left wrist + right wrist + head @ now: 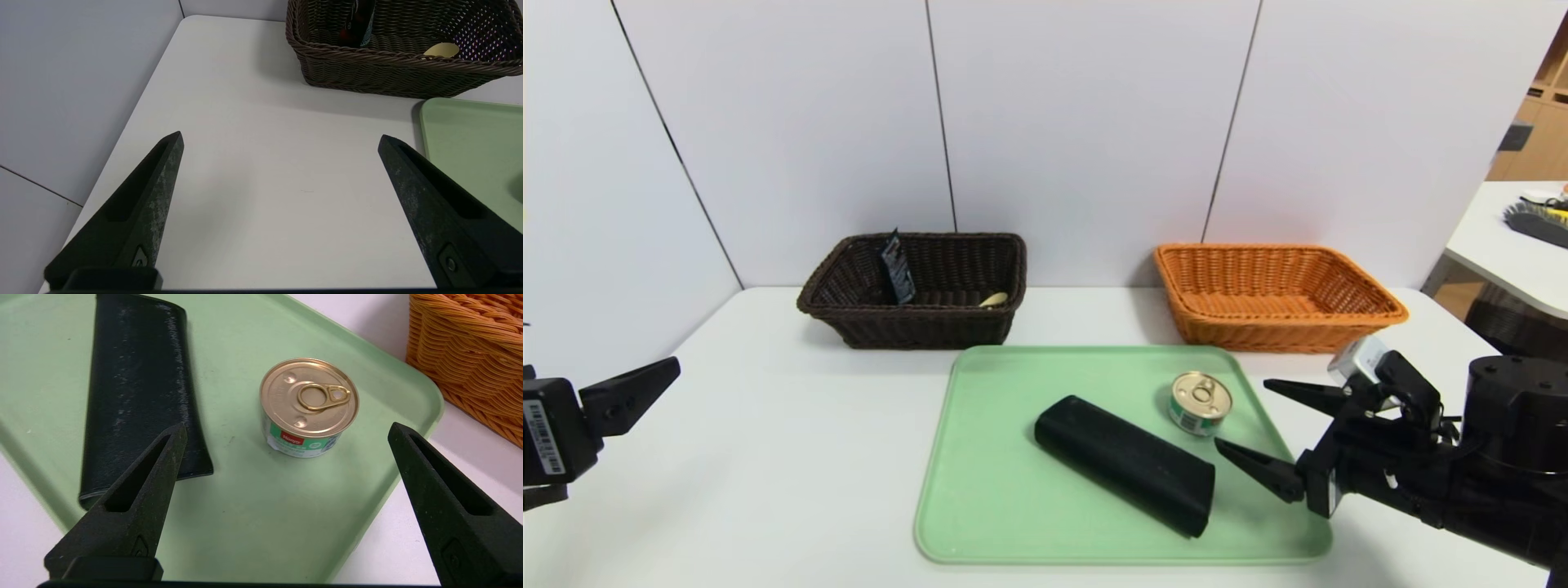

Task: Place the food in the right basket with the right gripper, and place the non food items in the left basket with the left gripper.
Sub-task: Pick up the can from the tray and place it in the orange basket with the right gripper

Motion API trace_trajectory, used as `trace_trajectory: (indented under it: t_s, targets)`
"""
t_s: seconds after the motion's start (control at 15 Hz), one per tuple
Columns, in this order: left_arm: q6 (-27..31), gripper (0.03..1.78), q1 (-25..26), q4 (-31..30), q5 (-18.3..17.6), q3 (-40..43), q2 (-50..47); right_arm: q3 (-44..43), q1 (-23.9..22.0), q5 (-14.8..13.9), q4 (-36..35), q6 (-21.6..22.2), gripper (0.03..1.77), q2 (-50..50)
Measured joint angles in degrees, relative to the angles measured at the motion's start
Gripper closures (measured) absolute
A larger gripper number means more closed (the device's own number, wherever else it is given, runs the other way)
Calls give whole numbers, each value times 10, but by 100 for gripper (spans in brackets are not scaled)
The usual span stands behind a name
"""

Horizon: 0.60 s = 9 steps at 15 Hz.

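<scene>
Tin can next in line as right gripper lines up over the tray

At the left edge, the left gripper [281, 139] waits above the bare table [253, 228], its jaws wide and holding nothing. Beyond it, at the far left, the dark brown basket [923, 331] contains a dark squeeze tube [898, 269] leaning upright and a spoon [994, 300].

In the middle, the green tray [988, 490] carries the black oblong case [1125, 461], lying aslant, and, to its far right, the tin can [1201, 402], upright and apart from it. The right gripper [1240, 413] is at the tray's right side, jaws wide and empty, pointing towards the can. At the far right stands the orange basket [1278, 327].

The step in hand looks to be picking up the can. The gripper would do well to centre on it, go low enough to grip the side wall rather than the lid's rim, keep its left finger clear of the case, and lift above the basket's edge before crossing.

The right wrist view shows the red patch on the can's label and the space between can and case; the head view alone takes in both baskets whole.
</scene>
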Motion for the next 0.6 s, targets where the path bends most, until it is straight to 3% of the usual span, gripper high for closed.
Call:
trace_trajectory:
  t_s: [0.4,0.6]
  targets:
    - [1,12,-9,2,-2,10,-7,1,0,-25,-135,-1,10,102]
    - [2,12,-12,2,-2,16,-11,-1,0,-34,-152,3,10,135]
